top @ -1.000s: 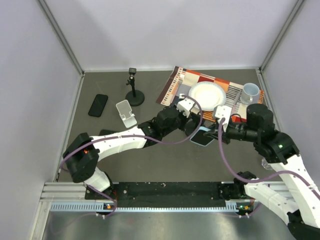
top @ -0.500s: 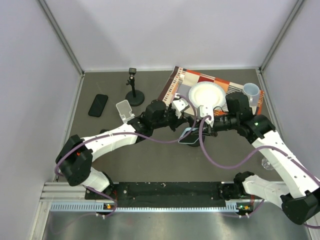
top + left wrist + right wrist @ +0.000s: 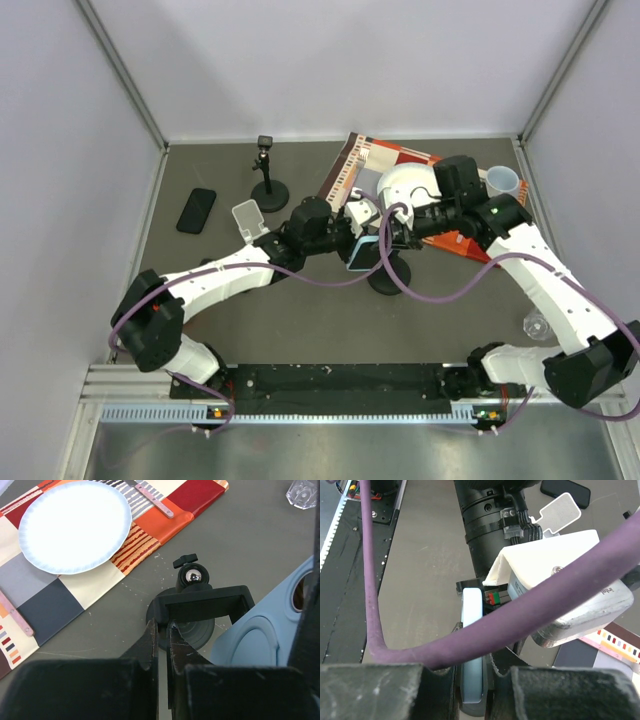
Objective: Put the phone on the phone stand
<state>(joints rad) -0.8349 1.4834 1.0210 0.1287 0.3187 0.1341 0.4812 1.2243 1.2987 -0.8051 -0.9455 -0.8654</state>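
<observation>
Phone (image 3: 472, 610), blue, on edge, pinched in right jaws above mid-surface (image 3: 300, 340), beside black clamp holder (image 3: 202, 600). Left jaws pressed together near clamp. White stand (image 3: 250, 222) well apart, left.

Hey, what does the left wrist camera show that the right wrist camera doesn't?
Only the left wrist view shows the white plate, the black ball-head stand and a clear glass. Only the right wrist view shows the white phone stand, a black phone, and the right pincer shut on the light blue phone, seen edge-on. Both show that light blue phone and the patchwork placemat.
</observation>
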